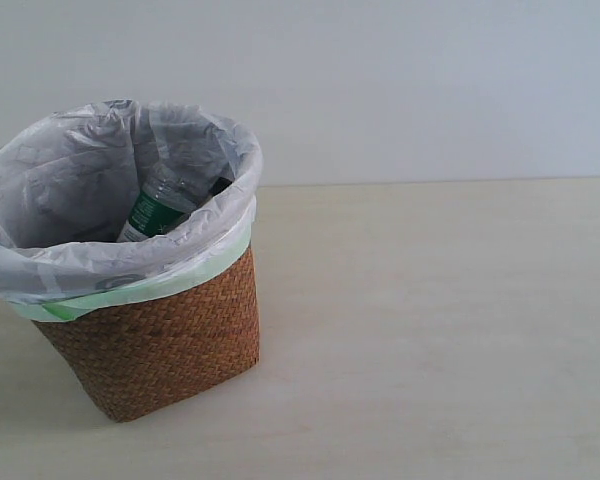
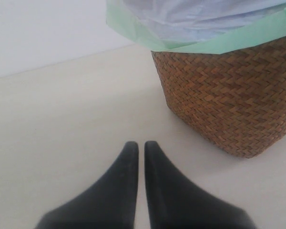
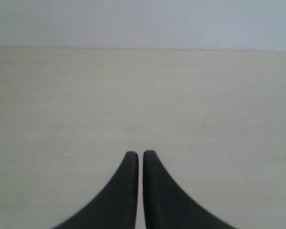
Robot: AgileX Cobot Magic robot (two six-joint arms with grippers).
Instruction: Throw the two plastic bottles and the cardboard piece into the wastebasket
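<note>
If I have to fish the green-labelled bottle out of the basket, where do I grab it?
Likely the green-labelled bottle by its clear upper body, from straight above: it leans inside the wastebasket, whose walls block every side.

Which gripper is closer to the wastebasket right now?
Left. The left gripper is close beside the wastebasket; the right gripper faces only table, with no wastebasket in its view.

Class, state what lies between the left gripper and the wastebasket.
Only bare tabletop: the left wrist view shows it running unbroken from the shut left gripper to the wastebasket.
</note>
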